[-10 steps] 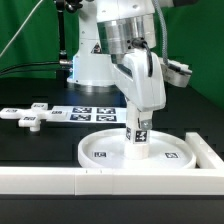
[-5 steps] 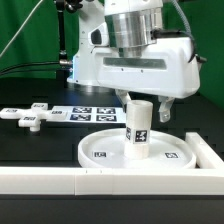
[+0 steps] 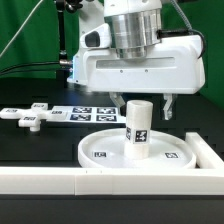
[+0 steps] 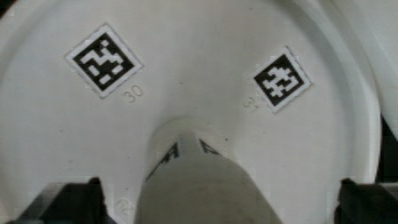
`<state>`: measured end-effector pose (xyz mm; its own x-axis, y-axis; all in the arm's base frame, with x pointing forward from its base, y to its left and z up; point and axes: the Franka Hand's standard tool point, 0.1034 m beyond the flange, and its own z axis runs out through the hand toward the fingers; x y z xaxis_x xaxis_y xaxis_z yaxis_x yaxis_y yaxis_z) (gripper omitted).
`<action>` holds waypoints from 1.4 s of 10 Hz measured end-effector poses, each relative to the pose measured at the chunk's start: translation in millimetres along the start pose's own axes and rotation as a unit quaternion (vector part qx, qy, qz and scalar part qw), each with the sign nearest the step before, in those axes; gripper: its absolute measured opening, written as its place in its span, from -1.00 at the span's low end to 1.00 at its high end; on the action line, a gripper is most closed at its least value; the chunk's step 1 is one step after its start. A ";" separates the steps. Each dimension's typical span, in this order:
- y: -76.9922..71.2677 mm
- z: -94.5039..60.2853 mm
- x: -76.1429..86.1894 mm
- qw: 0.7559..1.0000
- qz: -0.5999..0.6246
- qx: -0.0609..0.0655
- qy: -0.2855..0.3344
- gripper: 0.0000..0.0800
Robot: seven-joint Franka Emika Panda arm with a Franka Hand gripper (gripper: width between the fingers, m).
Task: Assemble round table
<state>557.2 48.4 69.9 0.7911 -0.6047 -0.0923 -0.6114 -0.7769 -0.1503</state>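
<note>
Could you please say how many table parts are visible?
3: disc in the middle, post upright on it, cross at the exterior view's left; more may be hidden.

The pincer hangs pointing to six o'clock, its two fingers spread wide, at nine and three o'clock.

1. The post stands upright at the middle of the disc, the only tall thing there.
2. The gripper hangs above it, fingers spread wider than the post, a gap on each side.
3. The wall hems the disc's near edge and the exterior view's right.
4. The cross and marker board lie low; bare table lies between cross and disc.
</note>
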 end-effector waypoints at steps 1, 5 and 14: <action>0.0 0.0 -0.2 1.000 -0.001 0.000 0.000 0.62; 12.3 -15.5 -10.3 0.991 -0.130 -0.015 -0.008 0.62; 76.5 -30.1 3.2 0.960 -0.278 -0.043 0.006 0.62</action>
<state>512.4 -18.4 87.7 0.9955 -0.0942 -0.0096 -0.0947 -0.9914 -0.0906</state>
